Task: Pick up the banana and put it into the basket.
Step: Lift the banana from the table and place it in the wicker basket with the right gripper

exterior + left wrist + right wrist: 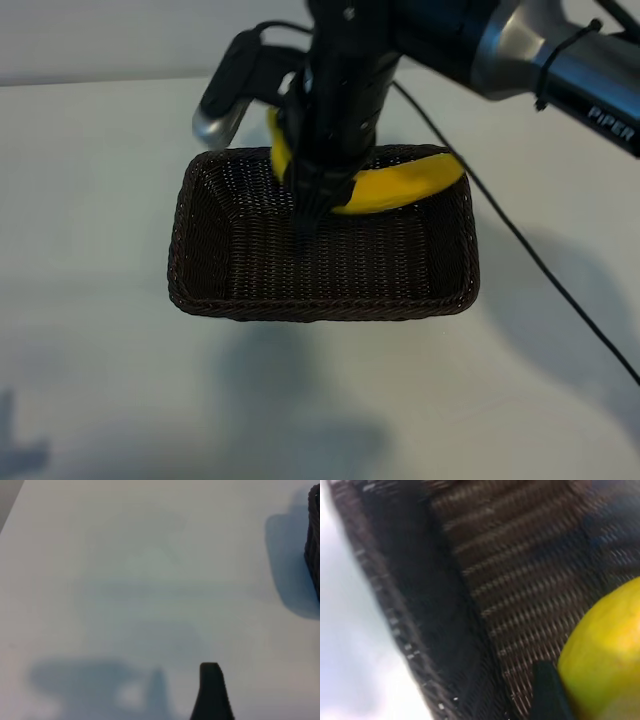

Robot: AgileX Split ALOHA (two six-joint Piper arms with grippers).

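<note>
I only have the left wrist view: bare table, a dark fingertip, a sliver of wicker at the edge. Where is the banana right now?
Observer: The banana is held by the right gripper over the basket, at its far side.
Operator: Is it down inside yet?
Observer: Its right end lies over the far rim; whether it touches the floor, I cannot tell.
Operator: Are the jaws still on it?
Observer: The right wrist view shows the banana against a dark finger, with the weave close behind.
Operator: And my left arm?
Observer: The left gripper hangs open over bare table, beside the basket and away from the work.
</note>
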